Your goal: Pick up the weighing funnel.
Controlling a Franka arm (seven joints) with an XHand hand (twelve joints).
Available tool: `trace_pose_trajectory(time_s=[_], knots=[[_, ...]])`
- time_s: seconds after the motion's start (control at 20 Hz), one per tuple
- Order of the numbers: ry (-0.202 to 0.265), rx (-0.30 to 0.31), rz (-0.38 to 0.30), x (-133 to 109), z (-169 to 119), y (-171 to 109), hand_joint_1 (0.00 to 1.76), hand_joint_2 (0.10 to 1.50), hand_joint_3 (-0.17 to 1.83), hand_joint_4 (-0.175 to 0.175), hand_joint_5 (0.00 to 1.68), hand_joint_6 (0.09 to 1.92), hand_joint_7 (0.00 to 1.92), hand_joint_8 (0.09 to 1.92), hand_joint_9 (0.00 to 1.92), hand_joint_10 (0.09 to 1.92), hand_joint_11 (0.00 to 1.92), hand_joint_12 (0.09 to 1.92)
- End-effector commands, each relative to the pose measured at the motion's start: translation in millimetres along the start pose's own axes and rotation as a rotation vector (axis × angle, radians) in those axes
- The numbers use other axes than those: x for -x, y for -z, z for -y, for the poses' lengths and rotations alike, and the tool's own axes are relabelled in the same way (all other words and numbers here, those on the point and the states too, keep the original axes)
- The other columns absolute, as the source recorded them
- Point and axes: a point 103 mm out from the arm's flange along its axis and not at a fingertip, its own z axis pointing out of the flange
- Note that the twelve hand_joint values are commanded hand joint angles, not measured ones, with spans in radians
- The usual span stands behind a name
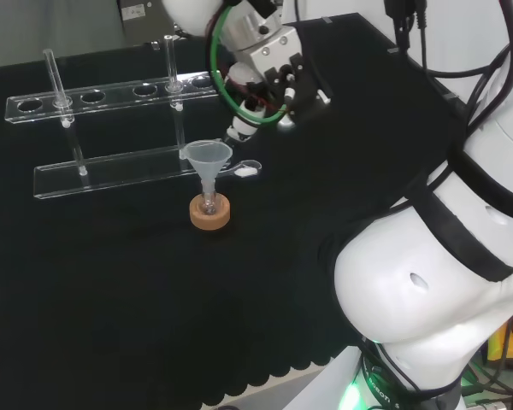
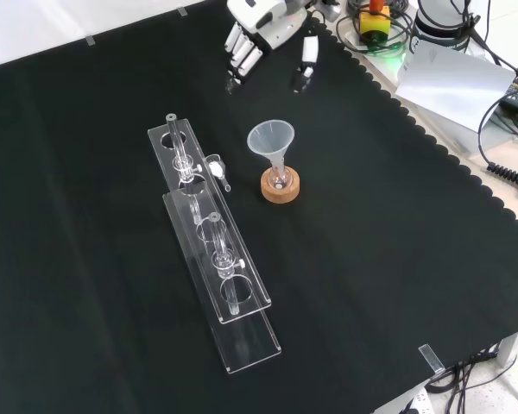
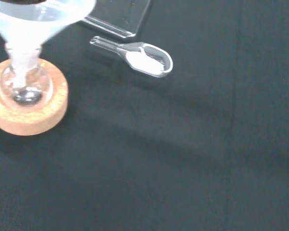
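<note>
Head view: high behind the arm's base, looking over the big white arm links (image 1: 427, 282) onto the black cloth-covered bench (image 1: 111, 299) | Front view: from before the arm, looking down, wide | Wrist view: close above the cloth | Shared by all three: clear cone-shaped funnel (image 1: 207, 156) on round cork ring (image 1: 209, 214), small clear scoop-like weighing funnel (image 1: 248, 170) nearby

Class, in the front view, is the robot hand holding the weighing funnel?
No, the weighing funnel lies on the black cloth beside the clear rack, apart from the robot hand, whose fingers are straight.

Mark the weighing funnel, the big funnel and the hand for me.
weighing funnel (image 3: 147, 60): wrist view, on its scoop bowl.
funnel (image 2: 270, 138): front view, on its cone.
hand (image 2: 242, 52): front view, on its fingers.
</note>
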Motion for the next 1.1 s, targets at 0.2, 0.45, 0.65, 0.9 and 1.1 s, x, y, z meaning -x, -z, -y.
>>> trace_pose_trajectory(time_s=[0.2,0.45,0.65,0.9,1.1], knots=[[-0.034,0.049,-0.107,49,-6,-36,0.61,0.74,0.43,-0.043,0.39,0.09,0.41,0.69,0.74,0.56,0.65,1.26],[-0.034,0.091,-0.134,64,-15,-55,0.66,0.74,0.45,-0.049,0.48,0.09,0.51,0.68,0.81,0.53,0.66,1.25],[-0.023,0.103,-0.169,69,-29,-74,0.72,0.73,0.46,-0.053,0.54,0.09,0.58,0.68,0.87,0.51,0.68,1.24],[0.001,0.082,-0.192,66,-51,-97,0.73,0.73,0.47,-0.055,0.56,0.09,0.62,0.69,0.89,0.51,0.69,1.24],[0.024,0.076,-0.218,62,-68,-111,0.73,0.72,0.49,-0.055,0.56,0.09,0.63,0.68,0.90,0.48,0.69,1.23]])
